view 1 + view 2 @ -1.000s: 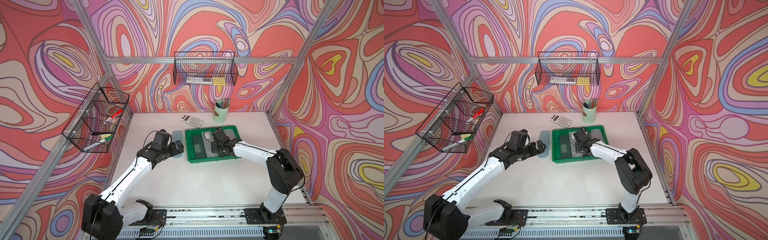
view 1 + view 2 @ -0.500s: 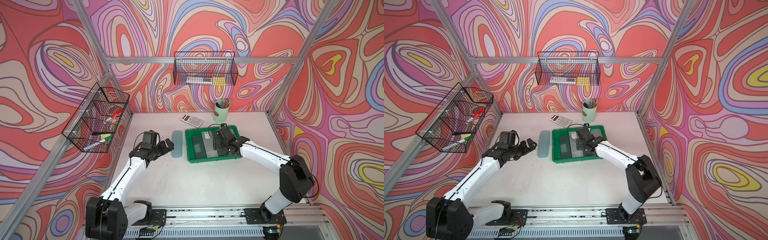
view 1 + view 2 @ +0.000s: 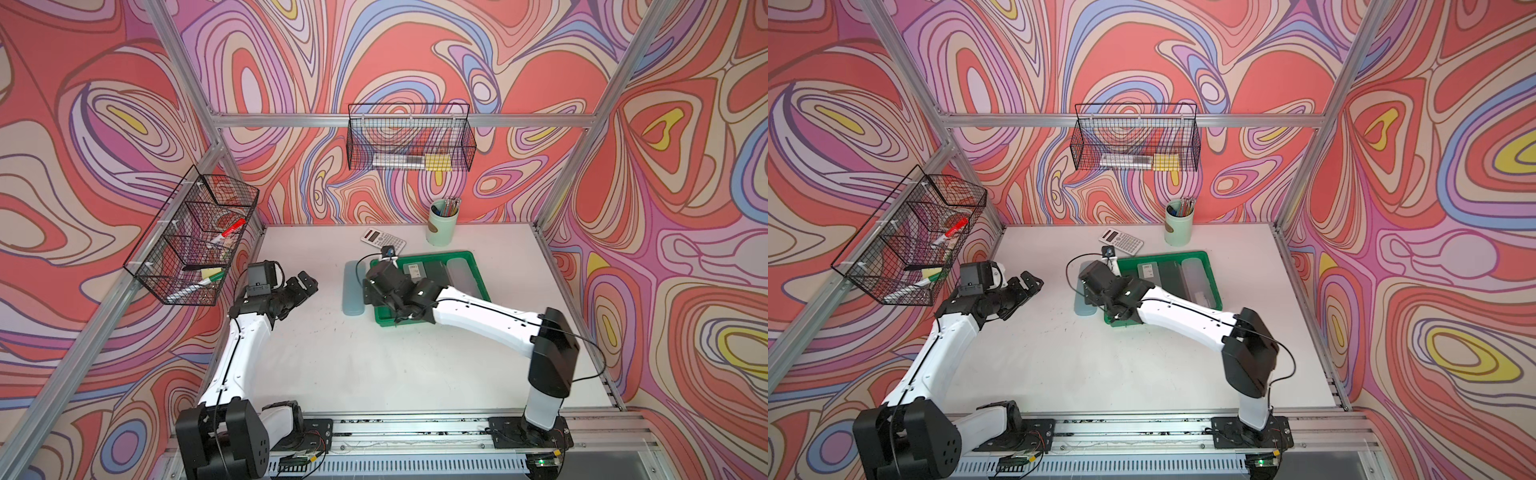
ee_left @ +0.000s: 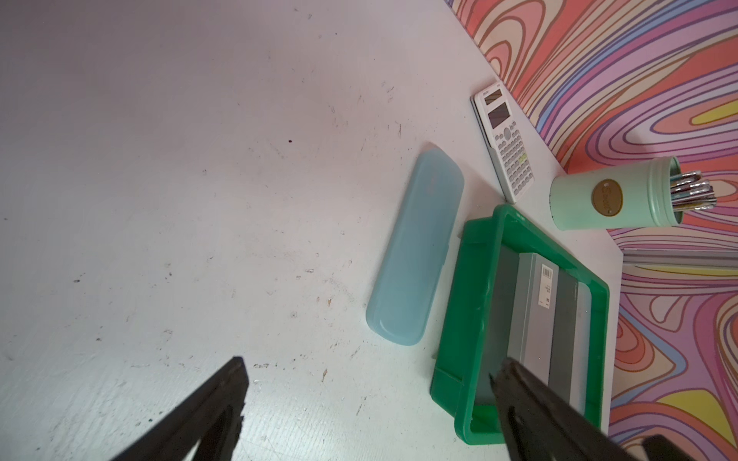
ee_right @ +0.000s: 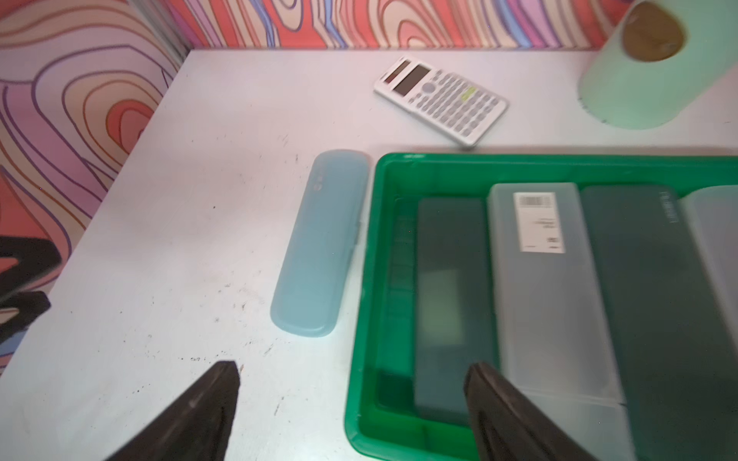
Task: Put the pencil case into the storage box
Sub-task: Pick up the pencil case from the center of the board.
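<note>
Right wrist: frosted rounded pencil case [image 5: 319,243] beside glossy storage box [image 5: 519,167]

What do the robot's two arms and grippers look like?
The left arm and right arm have smooth white segments between chunky black joints, with a thin black cable running along each. The left gripper and right gripper are black, each with two tapering fingers.
</note>
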`<state>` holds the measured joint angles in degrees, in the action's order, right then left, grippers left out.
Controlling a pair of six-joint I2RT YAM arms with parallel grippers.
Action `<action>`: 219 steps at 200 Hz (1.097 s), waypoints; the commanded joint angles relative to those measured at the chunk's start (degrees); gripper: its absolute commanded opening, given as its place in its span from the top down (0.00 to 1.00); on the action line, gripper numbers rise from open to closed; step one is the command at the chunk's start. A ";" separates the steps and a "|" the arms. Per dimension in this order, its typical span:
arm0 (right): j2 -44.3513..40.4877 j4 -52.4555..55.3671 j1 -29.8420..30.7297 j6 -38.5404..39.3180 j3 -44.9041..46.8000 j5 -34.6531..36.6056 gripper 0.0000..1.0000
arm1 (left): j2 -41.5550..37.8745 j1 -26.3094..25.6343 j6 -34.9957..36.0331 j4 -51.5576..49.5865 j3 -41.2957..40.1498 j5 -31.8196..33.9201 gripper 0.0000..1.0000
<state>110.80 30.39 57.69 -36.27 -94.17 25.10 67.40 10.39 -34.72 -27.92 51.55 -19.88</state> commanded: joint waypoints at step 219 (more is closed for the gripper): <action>33.84 5.88 3.39 -14.33 -23.87 3.20 0.02 | -1.65 1.63 0.62 -0.78 0.04 -3.23 0.01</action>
<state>141.58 36.38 61.21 -48.60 -117.82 27.83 67.05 11.62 -34.35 -27.92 51.55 -23.03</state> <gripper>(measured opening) 0.982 0.993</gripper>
